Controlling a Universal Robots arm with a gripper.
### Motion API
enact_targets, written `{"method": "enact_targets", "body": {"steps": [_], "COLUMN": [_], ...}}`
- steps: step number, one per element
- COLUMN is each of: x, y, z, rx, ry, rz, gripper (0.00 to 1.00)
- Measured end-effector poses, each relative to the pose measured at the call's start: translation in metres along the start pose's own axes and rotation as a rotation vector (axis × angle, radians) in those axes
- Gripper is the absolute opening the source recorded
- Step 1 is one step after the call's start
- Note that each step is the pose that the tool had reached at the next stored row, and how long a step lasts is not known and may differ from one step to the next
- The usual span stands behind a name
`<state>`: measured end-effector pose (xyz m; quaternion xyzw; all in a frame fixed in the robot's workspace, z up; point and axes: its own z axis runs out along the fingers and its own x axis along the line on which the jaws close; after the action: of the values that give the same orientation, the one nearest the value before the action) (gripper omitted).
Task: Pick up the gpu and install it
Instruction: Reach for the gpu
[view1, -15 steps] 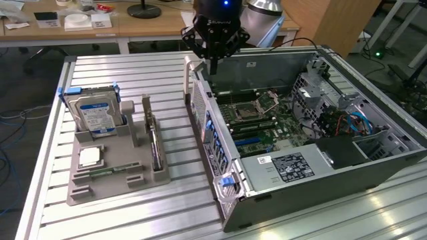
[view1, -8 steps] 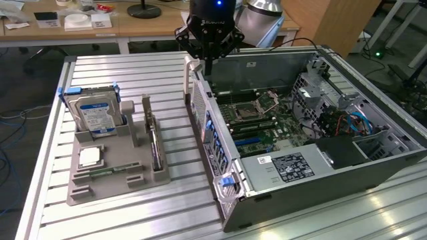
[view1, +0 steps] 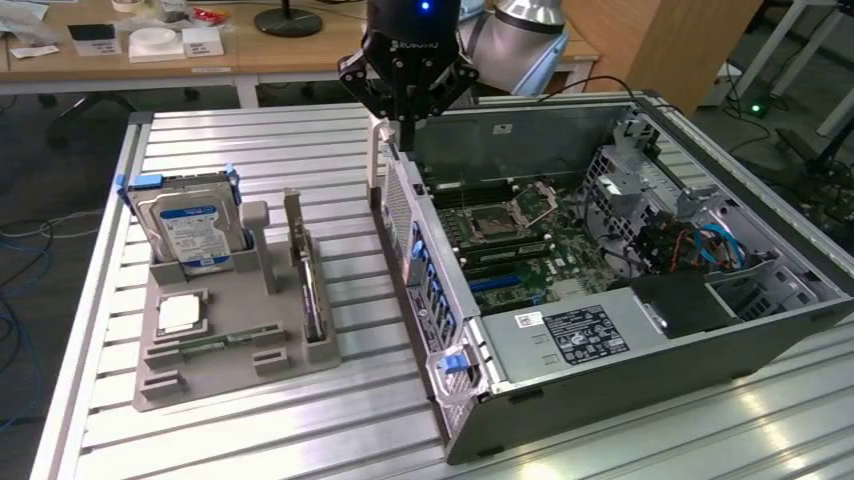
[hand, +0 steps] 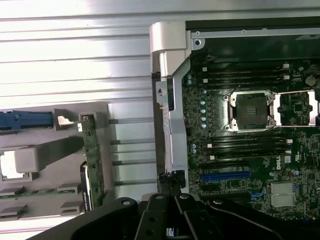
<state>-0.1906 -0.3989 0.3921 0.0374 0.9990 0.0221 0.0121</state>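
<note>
Pincer (view1: 404, 118) hangs clenched, gripping nothing, over the case's (view1: 641, 390) rear wall edge. Gpu (view1: 311, 295) stands on edge in the grey holder (view1: 200, 385), near the case, with a bare strip of slatted table (view1: 267, 150) between them.

The gpu (view1: 311, 295) is a thin, flat card standing on its long edge, upright, in a slot of the gray holder (view1: 200, 375). It sits at the holder's edge nearest the open computer case (view1: 641, 375), running roughly parallel to the case's wall and apart from it, with bare table slats between them. In the wrist view the gpu (hand: 93, 160) shows as a narrow green circuit-board strip seen edge-on, with a dark part along the side that faces away from the case. It is not yet lifted or installed.
</note>
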Motion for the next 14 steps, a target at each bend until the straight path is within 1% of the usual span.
{"method": "enact_targets", "body": {"steps": [14], "x": [0.019], "y": [-0.0014], "z": [0.0001], "rx": [0.0000], "ry": [0.0007], "rz": [0.000], "gripper": [0.11]}}
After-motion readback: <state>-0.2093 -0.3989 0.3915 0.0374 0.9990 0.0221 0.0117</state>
